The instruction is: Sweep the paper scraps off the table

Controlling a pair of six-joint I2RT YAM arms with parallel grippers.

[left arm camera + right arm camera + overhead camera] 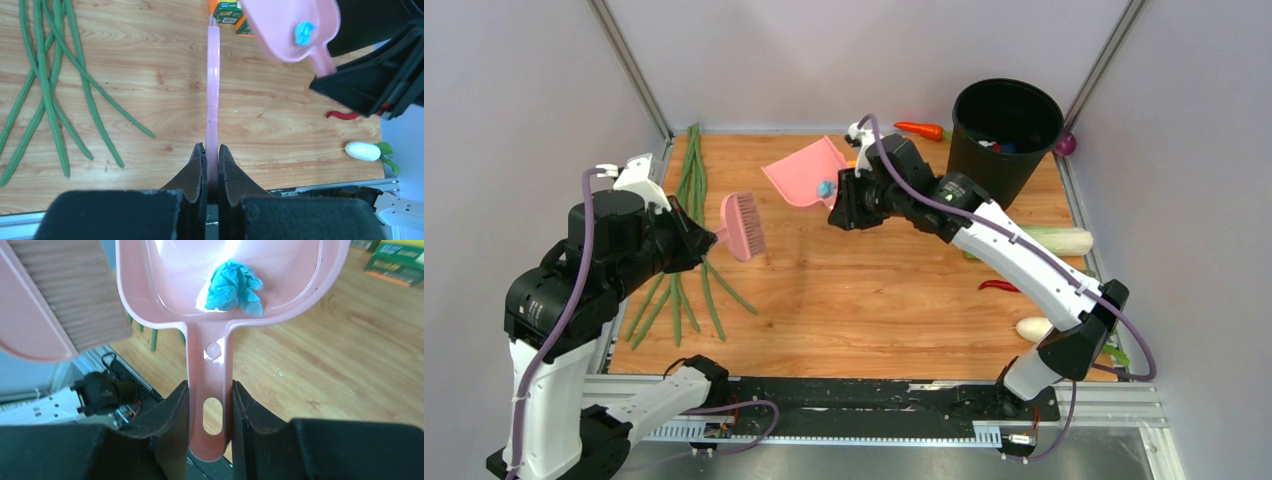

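Note:
One teal paper scrap (234,286) lies in the bowl of a pink dustpan (175,280), which hangs tilted above the back of the table (874,300). My right gripper (210,385) is shut on the dustpan's handle. From above, the scrap (825,187) sits near the handle end of the dustpan (802,172). My left gripper (212,147) is shut on the thin handle of a pink brush (213,85). The brush head (744,226) hangs just left of the dustpan, apart from it. No other scraps show on the wood.
A black bin (1004,135) stands at the back right with small blue bits inside. Long green beans (686,230) lie along the left side. A carrot (921,130), red chili (998,286), white radish (1034,327) and yellow-orange boxes (227,12) lie around.

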